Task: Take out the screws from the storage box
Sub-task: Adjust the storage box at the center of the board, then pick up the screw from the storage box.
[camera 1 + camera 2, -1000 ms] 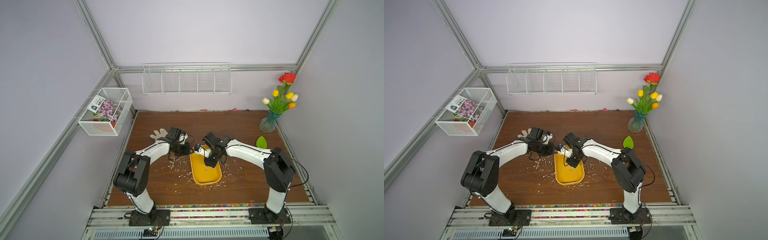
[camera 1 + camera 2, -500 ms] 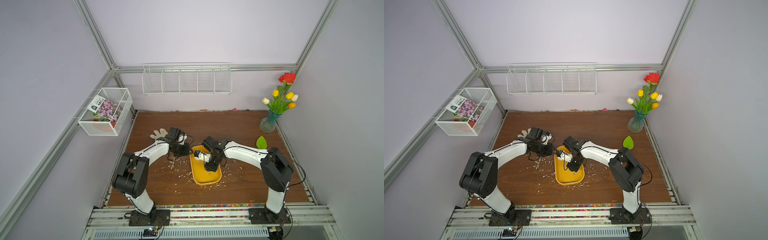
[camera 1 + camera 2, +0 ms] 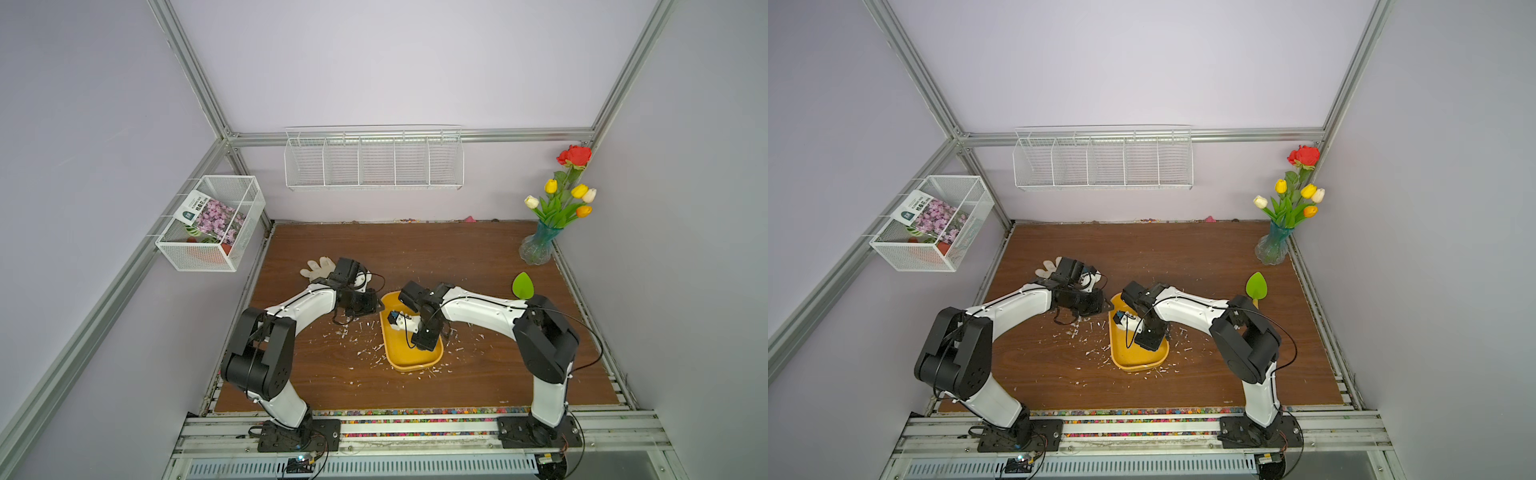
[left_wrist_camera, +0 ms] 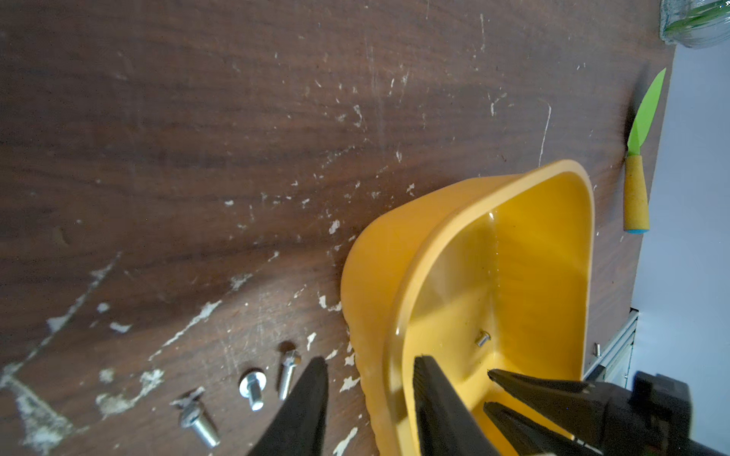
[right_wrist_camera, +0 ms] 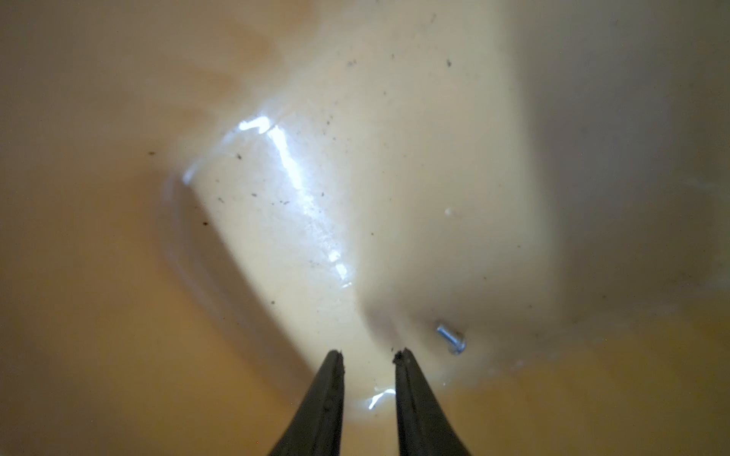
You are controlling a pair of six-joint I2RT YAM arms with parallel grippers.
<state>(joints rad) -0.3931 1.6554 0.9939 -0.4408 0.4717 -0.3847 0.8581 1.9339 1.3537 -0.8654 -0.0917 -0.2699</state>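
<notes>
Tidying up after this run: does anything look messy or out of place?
Yes: white scratches and worn patches mark the table around the storage box; a glove lies loose on it too.

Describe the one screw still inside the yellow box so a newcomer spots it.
Start at the yellow-orange storage box mid-table. On its floor, beside the right pincer, lies one tiny silver screw. Unlike the screws on the wood, it sits inside the box.
</notes>
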